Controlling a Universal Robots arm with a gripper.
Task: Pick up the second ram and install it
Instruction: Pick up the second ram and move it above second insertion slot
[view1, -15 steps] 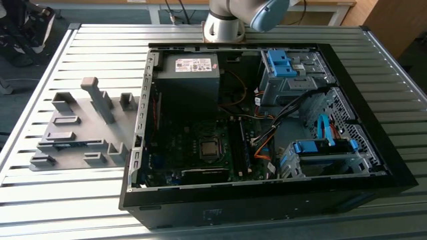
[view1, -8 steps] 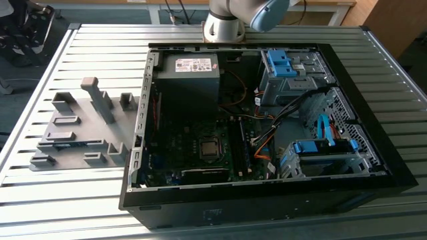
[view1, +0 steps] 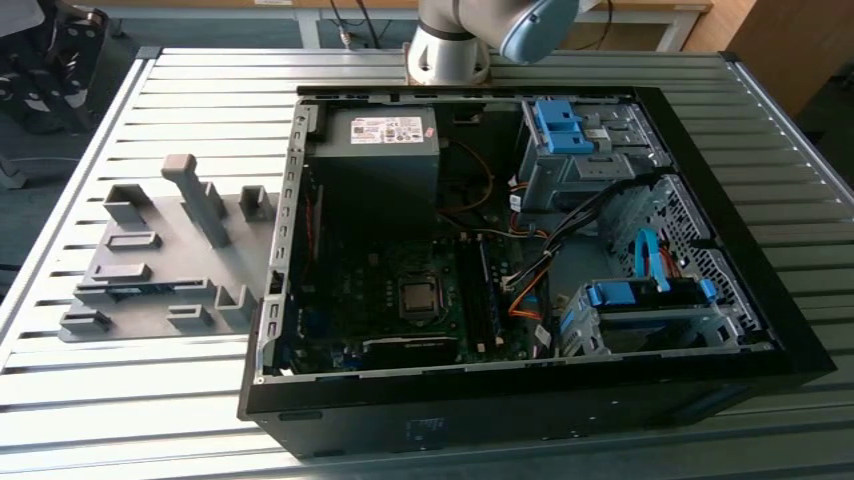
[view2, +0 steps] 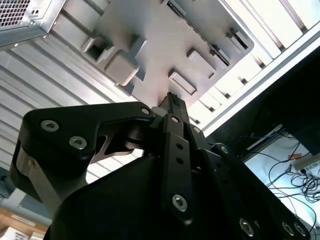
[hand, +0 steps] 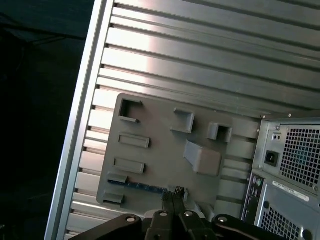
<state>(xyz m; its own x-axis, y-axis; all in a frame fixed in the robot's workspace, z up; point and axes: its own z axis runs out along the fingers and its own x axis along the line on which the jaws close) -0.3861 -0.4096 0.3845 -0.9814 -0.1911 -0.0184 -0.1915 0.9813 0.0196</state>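
The gripper (hand: 171, 196) has its two fingers pressed together, with nothing pinched between them. In the first wrist view the fingertips are above the grey holder plate (hand: 165, 145), just beside one end of the second ram (hand: 142, 186). The second wrist view gives the gripper (view2: 170, 97) from behind, also closed, tips pointing toward the holder plate (view2: 165, 45).

The second ram is a thin blue-green stick that sits on edge in a slot of the plate, between low grey blocks. In the exterior view it (view1: 150, 290) is on the plate's (view1: 174, 240) near part, at the exterior view's left. It is outside the PC case (view1: 534, 400).

The plate lies flat on the ribbed metal tabletop (view1: 200, 90), just beside the case wall. A tall grey block (view1: 200, 200) stands upright on the plate, w/ some lower blocks around it.

The case is open, w/ the motherboard (view1: 387, 290) and the power supply (view1: 380, 135) visible inside. The arm base (view1: 451, 45) stands behind the case.
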